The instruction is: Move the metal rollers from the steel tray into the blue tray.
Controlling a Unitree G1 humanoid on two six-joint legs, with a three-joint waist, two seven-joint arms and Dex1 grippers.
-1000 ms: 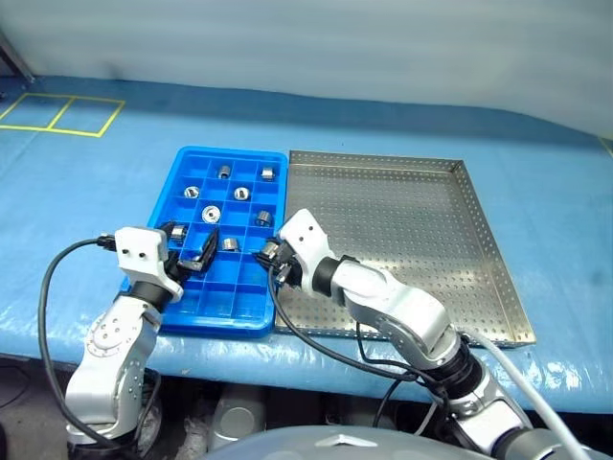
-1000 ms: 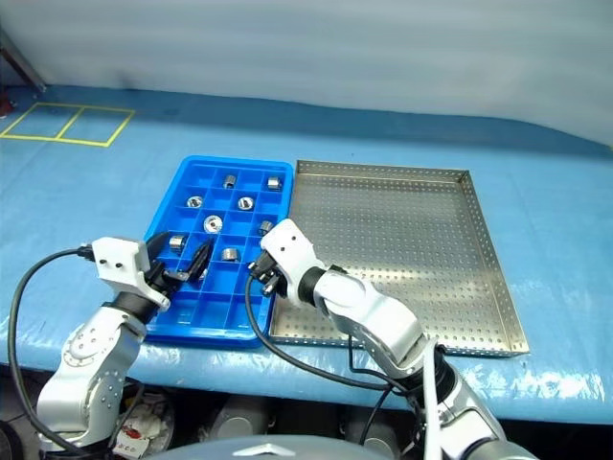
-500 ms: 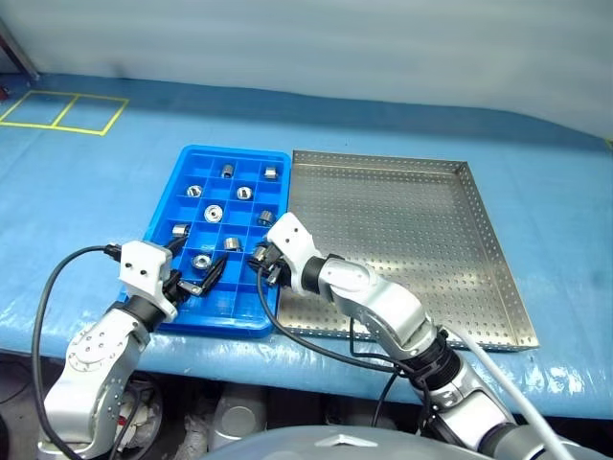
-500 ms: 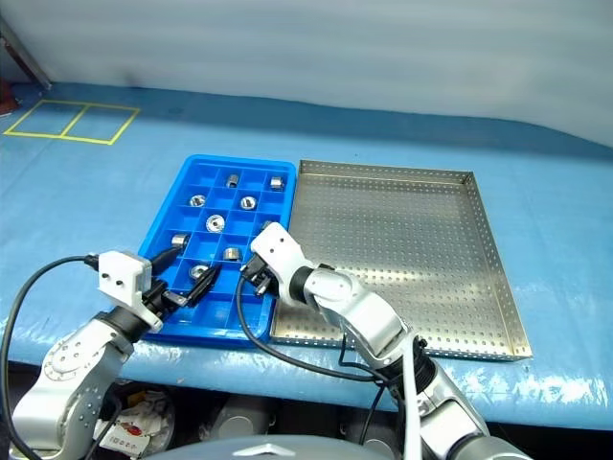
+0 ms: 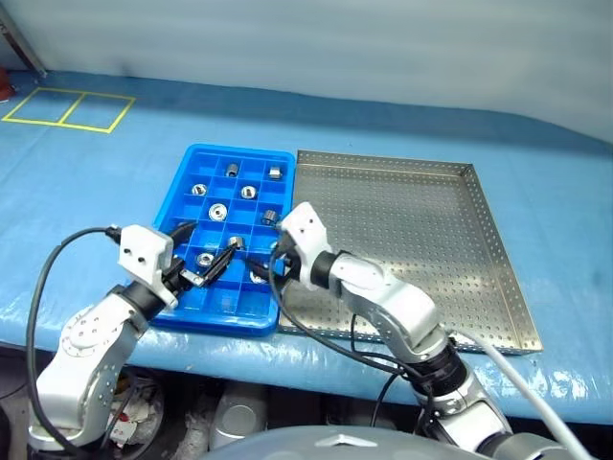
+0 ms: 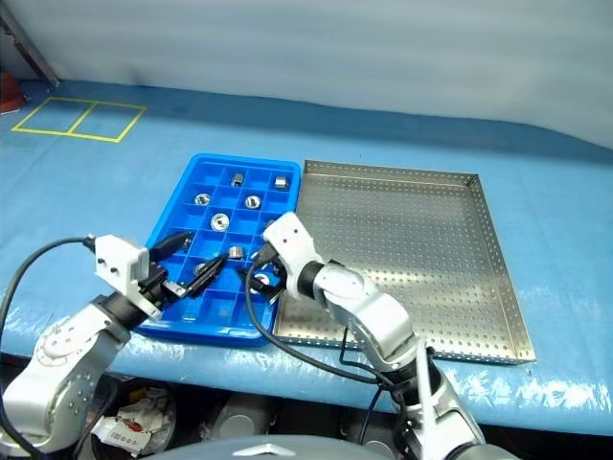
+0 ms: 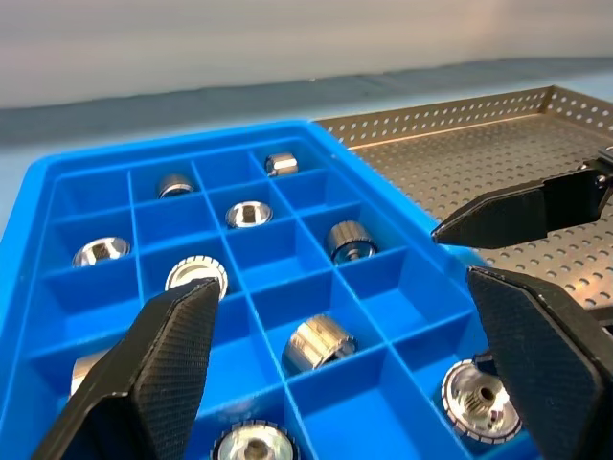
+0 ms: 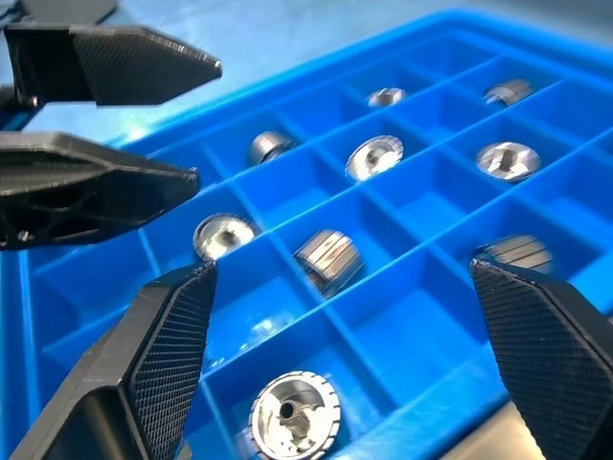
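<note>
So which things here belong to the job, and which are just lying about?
Job:
- metal rollers, all in the blue tray
- steel tray, no rollers visible in it
- left claw and right claw, both open over the blue tray

Lying about:
- yellow tape squares
- blue table sheet

Desk surface: covered with a blue sheet, slightly wrinkled and glossy, running the full width of the view
Sheet front edge: hangs over the near side of the desk, creased, catching pale highlights
Yellow markings: thin yellow lines forming two adjoining rectangles at the far left of the sheet
Backdrop: plain pale grey-white wall or panel rising straight behind the desk, no windows to be seen
Light: even and soft from above, with faint reflections on the sheet
Below the desk: dim space with grey rounded shapes, too dark to identify
Far left corner: a small reddish object, unclear
</note>
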